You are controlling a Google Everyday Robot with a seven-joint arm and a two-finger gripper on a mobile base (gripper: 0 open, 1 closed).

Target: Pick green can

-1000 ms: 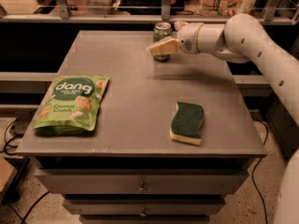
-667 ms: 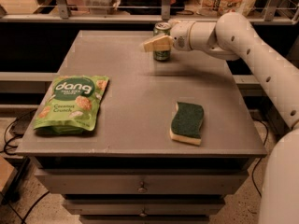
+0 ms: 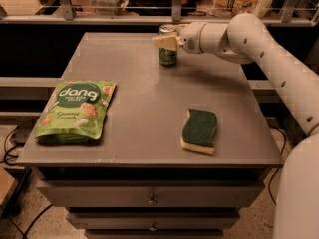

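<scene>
- One worktop [image 3: 149,153] carries everything. Below its front edge are two drawers [image 3: 149,195], each with one small knob.
- Nearest on the top is one sponge [image 3: 199,129], dark green above and yellow below. It lies flat toward the front right.
- One flat green snack bag [image 3: 77,111] lies at the front left, well apart from the sponge.
- One green can [image 3: 168,57] stands upright far back on the worktop, a little right of centre. It is well apart from both the bag and the sponge.
- The can is a small cylinder with a light green side, a silver top rim and dark scribbled lettering down its body.
- One white arm [image 3: 279,68] reaches in from the right, and its one gripper [image 3: 166,40] is at the can's upper part, with a cream piece crossing just below the rim.
- Whether the gripper is open or clamped on the can cannot be told.
- Compared with 0.7 s ago, the gripper is further in toward the can, at about the same height. A second ago it was also further right.
- The bag and the sponge lie where they did then, and the can's base remains on the worktop.
</scene>
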